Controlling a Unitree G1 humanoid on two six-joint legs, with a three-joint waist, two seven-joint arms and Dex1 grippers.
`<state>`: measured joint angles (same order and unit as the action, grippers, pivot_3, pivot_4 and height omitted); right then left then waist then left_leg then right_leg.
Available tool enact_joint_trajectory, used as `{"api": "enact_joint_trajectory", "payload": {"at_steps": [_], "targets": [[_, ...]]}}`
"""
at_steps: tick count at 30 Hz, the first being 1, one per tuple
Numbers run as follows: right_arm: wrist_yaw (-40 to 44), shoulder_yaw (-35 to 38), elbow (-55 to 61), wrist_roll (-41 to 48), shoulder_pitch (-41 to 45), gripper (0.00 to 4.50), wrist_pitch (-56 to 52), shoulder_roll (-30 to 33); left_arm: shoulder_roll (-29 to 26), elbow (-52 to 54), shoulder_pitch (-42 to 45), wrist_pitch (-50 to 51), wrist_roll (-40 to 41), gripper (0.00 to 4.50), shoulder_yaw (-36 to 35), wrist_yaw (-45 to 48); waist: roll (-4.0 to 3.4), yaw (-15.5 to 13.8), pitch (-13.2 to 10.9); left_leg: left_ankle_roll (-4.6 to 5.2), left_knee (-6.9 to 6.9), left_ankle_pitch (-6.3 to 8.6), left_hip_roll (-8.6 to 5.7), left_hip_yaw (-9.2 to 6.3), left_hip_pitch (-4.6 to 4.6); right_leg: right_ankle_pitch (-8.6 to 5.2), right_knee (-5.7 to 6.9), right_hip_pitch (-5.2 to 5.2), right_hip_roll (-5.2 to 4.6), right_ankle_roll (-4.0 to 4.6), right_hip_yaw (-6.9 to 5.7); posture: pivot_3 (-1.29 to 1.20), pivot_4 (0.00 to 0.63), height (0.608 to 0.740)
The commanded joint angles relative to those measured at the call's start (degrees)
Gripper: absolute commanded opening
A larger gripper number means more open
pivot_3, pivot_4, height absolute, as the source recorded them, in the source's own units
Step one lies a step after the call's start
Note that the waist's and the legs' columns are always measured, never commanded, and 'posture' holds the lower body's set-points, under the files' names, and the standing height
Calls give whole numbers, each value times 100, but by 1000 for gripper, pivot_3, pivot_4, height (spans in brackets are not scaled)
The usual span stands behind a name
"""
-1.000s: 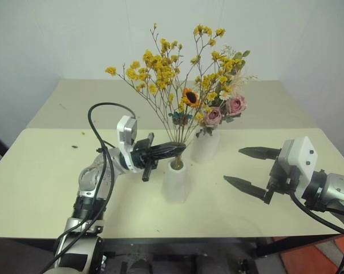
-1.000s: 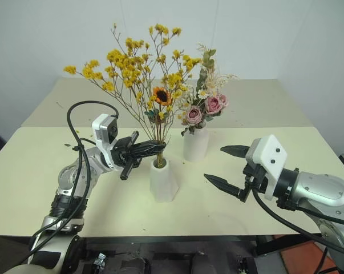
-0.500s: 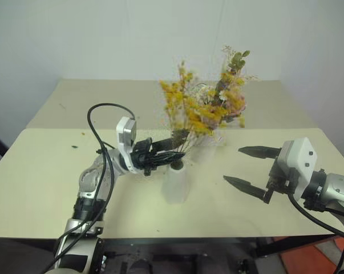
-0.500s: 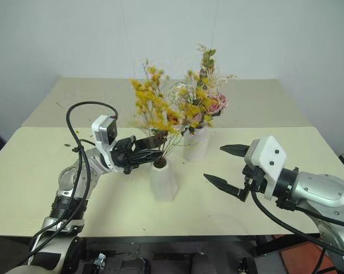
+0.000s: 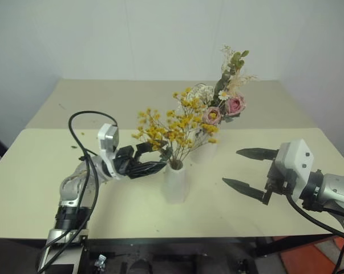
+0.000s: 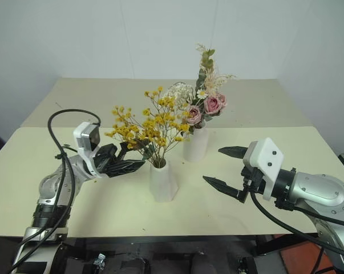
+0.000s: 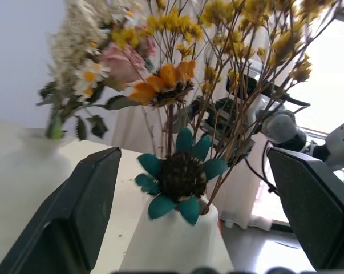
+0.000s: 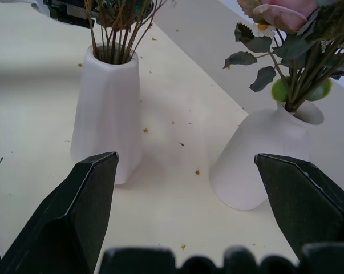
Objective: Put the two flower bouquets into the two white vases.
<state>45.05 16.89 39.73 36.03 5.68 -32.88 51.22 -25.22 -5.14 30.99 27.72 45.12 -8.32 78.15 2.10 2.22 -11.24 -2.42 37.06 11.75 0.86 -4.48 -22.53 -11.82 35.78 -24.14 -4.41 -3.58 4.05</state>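
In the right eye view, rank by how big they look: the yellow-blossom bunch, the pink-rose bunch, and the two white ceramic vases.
1. Yellow-blossom bunch, widest spread.
2. Pink-rose bunch, tall but narrower.
3. The cone-shaped white vase and the rounder white vase: unsure, since the cone-shaped one looks bigger but stands nearer the camera.

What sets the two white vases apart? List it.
The near vase is a tall cone; the far vase is rounder with a short neck. The near vase holds the yellow bouquet; the far vase holds the pink rose bouquet. Both are matte white, upright and filled.
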Motion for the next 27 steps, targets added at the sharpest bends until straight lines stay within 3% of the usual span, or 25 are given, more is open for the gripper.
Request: {"api": "enact_joint_trajectory", "payload": {"at_steps": [1,14,21,27], "targets": [[114,418,51,31,-118,4500,132,96,-262,500,65,94,413,4449,-576,-329,0,-4,0,0,0,0,0,0,0,0,0,0,0,0,0,0,150,740],[1282,2027,-239,255,-1181,4500,250,371,-1771,1082,-658,-228,-4,4449,-1207,-496,-1,-7,1,0,-8,0,3,3,6,-4,0,2,0,4,0,0,150,740],[2019,2810,-743,414,-1217,4500,305,687,-1887,1028,-679,-463,-234,4449,-1224,-753,-1,-13,1,-1,-8,0,4,6,6,-4,0,2,-1,4,0,0,150,740],[1741,2726,-816,535,-1134,4500,-39,826,-1891,1232,-875,-585,-355,4449,-1249,-920,-1,17,1,-1,-10,0,6,7,7,-5,0,1,1,5,1,0,150,740]]}}
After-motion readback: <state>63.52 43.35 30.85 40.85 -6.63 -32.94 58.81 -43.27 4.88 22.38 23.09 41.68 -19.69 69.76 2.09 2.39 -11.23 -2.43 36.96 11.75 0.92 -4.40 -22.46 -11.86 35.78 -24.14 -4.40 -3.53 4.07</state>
